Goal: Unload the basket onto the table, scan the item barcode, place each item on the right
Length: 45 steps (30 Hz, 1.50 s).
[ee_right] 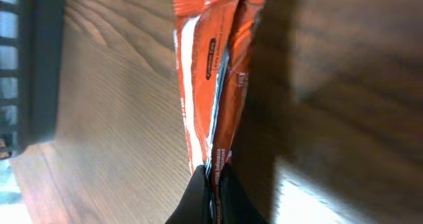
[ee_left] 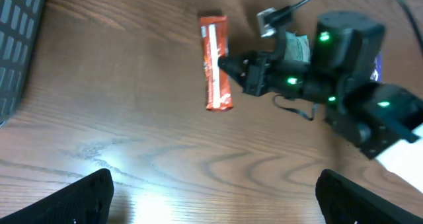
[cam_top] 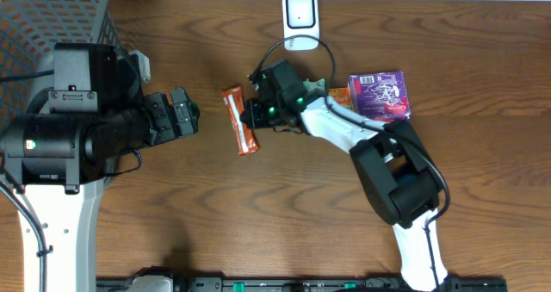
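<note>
overhead / snack bar [cam_top: 240, 120]: orange foil wrapper, lying lengthwise mid-table, well short of the white scanner [cam_top: 299, 12] at the far edge.
overhead / right gripper [cam_top: 255, 113]: at the bar's right long edge, jaws closed on it.
overhead / left gripper [cam_top: 184, 113]: near the bar on its left side, apart from it, holding nothing.
overhead / clutter: purple packet [cam_top: 380, 96] sits behind the right arm; wire basket [cam_top: 43, 16] is in the far-left corner. Neither is in the path to the scanner.
left wrist / bar [ee_left: 215, 62]: flat or nearly flat on the wood table [ee_left: 132, 138]; I can't tell if it's lifted. The right gripper's tips meet it about mid-length on the side edge.
left wrist / left gripper [ee_left: 211, 201]: fingers spread wide at the frame's bottom corners, with bare table between them.
right wrist / grip: fingertips [ee_right: 198, 201] are pinched tight on the thin wrapper edge, not around the bar's body.
right wrist / handling: probably light, with a slick, crinkly film. A pinch on the edge alone will likely let the bar swing or slip. Gripping across the body mid-length looks safer.
right wrist / barcode: not visible here; only a white stripe and small print show.
</note>
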Each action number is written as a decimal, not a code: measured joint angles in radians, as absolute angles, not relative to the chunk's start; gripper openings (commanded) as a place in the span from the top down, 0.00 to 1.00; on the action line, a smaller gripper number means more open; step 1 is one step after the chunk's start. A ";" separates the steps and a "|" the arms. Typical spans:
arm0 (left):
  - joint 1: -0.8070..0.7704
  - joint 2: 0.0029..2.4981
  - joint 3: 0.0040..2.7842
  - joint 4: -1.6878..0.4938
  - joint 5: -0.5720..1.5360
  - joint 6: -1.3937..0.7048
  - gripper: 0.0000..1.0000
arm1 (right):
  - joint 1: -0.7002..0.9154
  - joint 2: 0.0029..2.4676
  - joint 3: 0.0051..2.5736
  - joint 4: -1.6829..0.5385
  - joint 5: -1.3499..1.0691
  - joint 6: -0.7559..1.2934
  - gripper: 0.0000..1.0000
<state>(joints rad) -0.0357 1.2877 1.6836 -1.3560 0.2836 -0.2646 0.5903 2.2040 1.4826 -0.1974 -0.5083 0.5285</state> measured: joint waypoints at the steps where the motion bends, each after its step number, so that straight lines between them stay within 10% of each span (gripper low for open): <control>1: -0.036 1.288 1.684 -1.356 0.283 -0.265 0.02 | 0.579 2.194 1.483 -0.197 -0.514 0.522 0.99; 45: -0.036 1.288 1.684 -1.356 0.283 -0.265 0.02 | 0.425 2.132 1.482 -0.310 -0.453 0.538 0.99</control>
